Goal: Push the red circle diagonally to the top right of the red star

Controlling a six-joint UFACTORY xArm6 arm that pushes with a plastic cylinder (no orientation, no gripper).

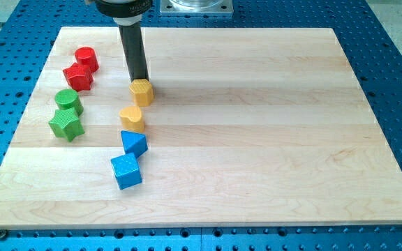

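Observation:
The red circle [86,58] sits near the board's top left. The red star [77,77] lies just below and slightly left of it, touching or nearly touching. My tip [139,79] is at the rod's lower end, right behind the top of a yellow hexagon block [142,91]. The tip is well to the right of the red circle and red star, about a block and a half away.
A green circle [68,102] and a green star [66,124] sit below the red blocks. A yellow heart-like block [132,118], a blue triangle [134,143] and a blue cube [126,171] run down below the yellow hexagon. The wooden board [257,125] lies on a blue perforated table.

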